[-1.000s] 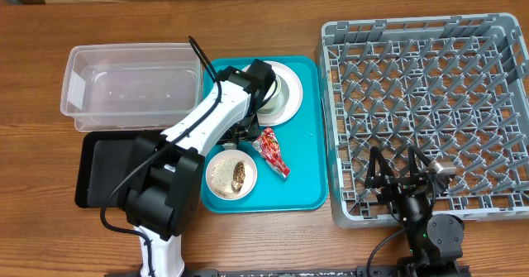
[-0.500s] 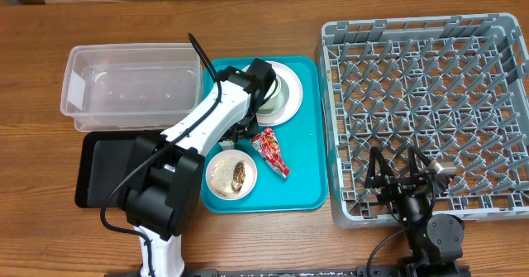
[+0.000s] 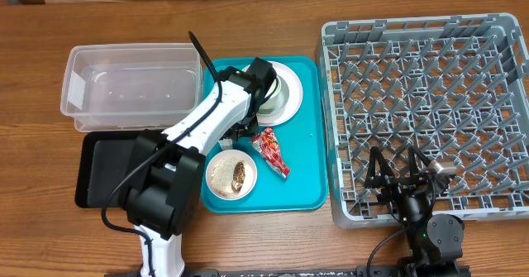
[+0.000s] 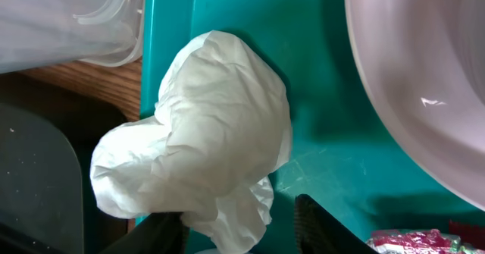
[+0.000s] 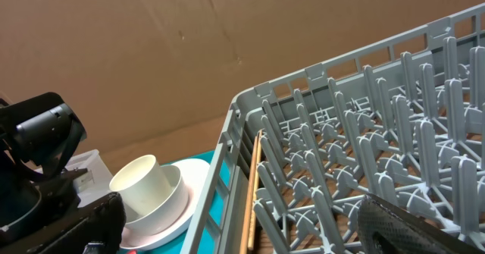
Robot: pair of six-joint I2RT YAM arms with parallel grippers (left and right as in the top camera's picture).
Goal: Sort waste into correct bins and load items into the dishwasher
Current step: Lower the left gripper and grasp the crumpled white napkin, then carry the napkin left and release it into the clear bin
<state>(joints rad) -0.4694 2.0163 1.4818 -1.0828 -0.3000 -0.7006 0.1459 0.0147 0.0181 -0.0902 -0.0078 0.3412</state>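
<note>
A crumpled white napkin lies at the left edge of the teal tray. My left gripper stands open around its lower part; the left finger touches the paper and a gap shows before the right one. From overhead the left gripper and arm hide all but a white end of the napkin. A red wrapper and a small bowl of rice with a brown scrap sit on the tray. Behind them a white cup in a bowl stands on a plate. My right gripper hangs open over the grey dish rack.
The clear tub stands left of the teal tray, with the black tray in front of it. A wooden stick lies inside the rack's left wall. The plate's rim is close to the napkin's right.
</note>
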